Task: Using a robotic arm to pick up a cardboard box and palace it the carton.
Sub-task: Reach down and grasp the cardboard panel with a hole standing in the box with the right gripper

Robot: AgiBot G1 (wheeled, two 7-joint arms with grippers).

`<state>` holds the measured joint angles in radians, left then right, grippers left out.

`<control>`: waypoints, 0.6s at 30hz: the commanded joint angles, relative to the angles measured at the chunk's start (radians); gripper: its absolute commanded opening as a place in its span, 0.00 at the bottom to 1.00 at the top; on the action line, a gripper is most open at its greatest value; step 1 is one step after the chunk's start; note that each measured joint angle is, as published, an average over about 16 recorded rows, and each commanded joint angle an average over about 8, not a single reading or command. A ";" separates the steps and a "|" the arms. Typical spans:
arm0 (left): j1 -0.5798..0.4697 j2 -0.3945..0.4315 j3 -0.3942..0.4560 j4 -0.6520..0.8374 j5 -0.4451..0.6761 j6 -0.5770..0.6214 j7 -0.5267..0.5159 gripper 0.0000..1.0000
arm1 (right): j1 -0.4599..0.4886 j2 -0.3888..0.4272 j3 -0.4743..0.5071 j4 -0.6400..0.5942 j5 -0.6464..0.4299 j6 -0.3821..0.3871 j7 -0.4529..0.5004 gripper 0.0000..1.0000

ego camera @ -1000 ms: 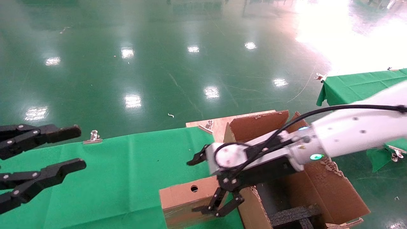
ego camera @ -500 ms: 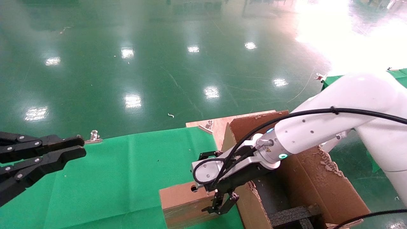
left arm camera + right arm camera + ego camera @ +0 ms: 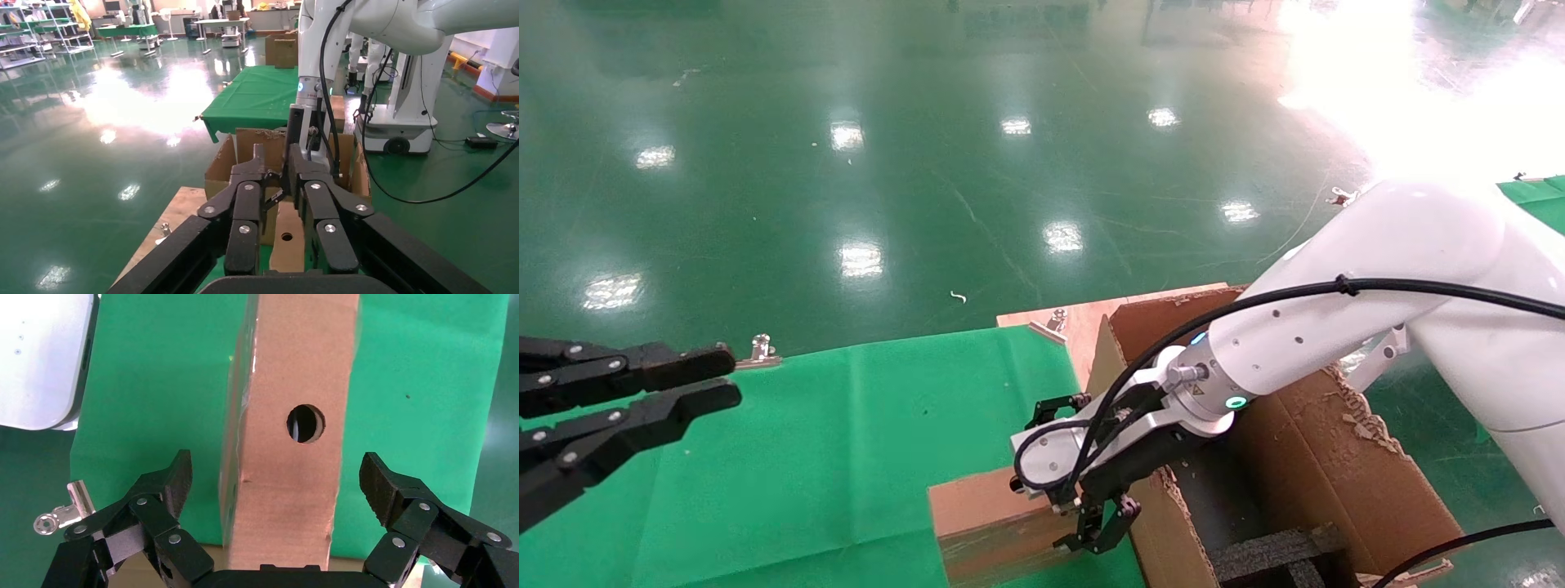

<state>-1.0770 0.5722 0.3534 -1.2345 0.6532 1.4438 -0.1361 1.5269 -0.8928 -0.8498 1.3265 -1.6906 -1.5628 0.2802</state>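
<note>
— How is the working arm posed?

— The robotic arm [image 3: 1336,339] on the right reaches in from the right edge of the head view, elbow high, forearm sloping down and leftward across the carton [image 3: 1324,469]. Its wrist bends so the right gripper [image 3: 1101,535] points down at the cardboard box [image 3: 985,523].

— What differs from half a second ago?

— The right gripper has dropped a little lower over the box's right end, and the round hole in the box top, visible then, is now partly hidden behind the wrist in the head view. The left gripper [image 3: 695,380] has hardly moved.

— And the jaws?

— In the right wrist view the right jaws stand wide apart, one finger on each side of the box [image 3: 287,435], both clear of its sides with green cloth showing in the gaps. They hold nothing. The left jaws are a little apart, also empty, hovering over the left side of the tabletop [image 3: 846,441].

— Where is the box?

— It lies on the green-covered tabletop, just left of the carton's near wall, outside the carton. Black foam inserts [image 3: 1279,555] sit inside the carton.
</note>
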 commanded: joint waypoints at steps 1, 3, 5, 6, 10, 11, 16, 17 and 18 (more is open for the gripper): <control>0.000 0.000 0.000 0.000 0.000 0.000 0.000 1.00 | 0.003 -0.002 -0.005 0.001 -0.004 -0.001 -0.001 0.00; 0.000 0.000 0.000 0.000 0.000 0.000 0.000 1.00 | 0.001 -0.001 -0.002 0.001 -0.002 -0.001 -0.001 0.00; 0.000 0.000 0.000 0.000 0.000 0.000 0.000 1.00 | 0.000 0.001 0.001 0.000 0.001 0.000 0.000 0.00; 0.000 0.000 0.000 0.000 0.000 0.000 0.000 1.00 | -0.001 0.001 0.002 0.000 0.002 0.000 0.000 0.00; 0.000 0.000 0.000 0.000 0.000 0.000 0.000 1.00 | -0.003 0.003 0.006 -0.001 0.005 0.000 0.001 0.00; 0.000 0.000 0.000 0.000 0.000 0.000 0.000 1.00 | -0.004 0.003 0.007 -0.001 0.006 0.001 0.001 0.00; 0.000 0.000 0.000 0.000 0.000 0.000 0.000 1.00 | -0.006 0.004 0.010 -0.001 0.008 0.001 0.002 0.00; 0.000 0.000 0.000 0.000 0.000 0.000 0.000 1.00 | -0.006 0.004 0.010 -0.001 0.009 0.001 0.002 0.00; 0.000 0.000 0.000 0.000 0.000 0.000 0.000 1.00 | -0.006 0.005 0.011 -0.001 0.009 0.001 0.002 0.00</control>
<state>-1.0770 0.5722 0.3534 -1.2344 0.6531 1.4437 -0.1361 1.5207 -0.8883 -0.8393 1.3253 -1.6817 -1.5617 0.2824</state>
